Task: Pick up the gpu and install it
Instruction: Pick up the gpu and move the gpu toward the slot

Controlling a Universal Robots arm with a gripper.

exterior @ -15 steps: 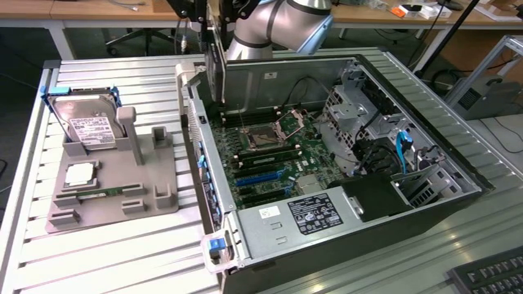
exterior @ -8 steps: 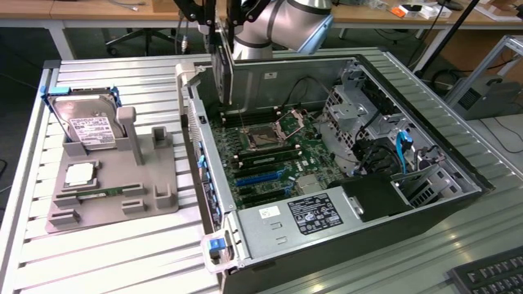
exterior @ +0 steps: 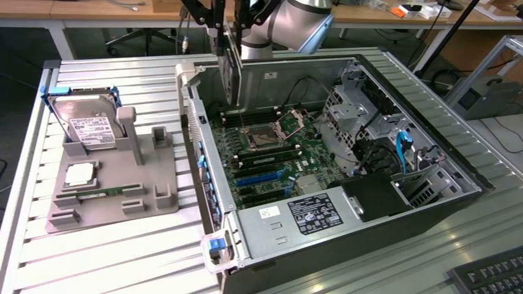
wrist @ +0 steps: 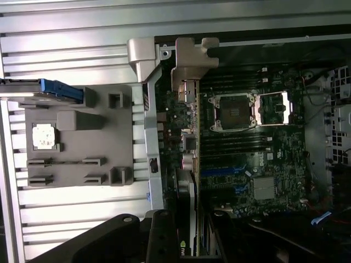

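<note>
Silver-grey arm (exterior: 298, 21), seemingly black linkage tool (exterior: 226, 38)

We see a slatted metal table (exterior: 122, 73), its pale ribs running from left to right. On the exterior view's left, a grey holder (exterior: 159, 168) sits flat on the slats. Just beside it, to the right, an open computer case (exterior: 270, 76) lies on its side, covering most of the table's middle. At the near right corner lies a keyboard (exterior: 490, 275).

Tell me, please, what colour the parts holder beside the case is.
Grey: the parts holder shows best in the exterior view.
</note>
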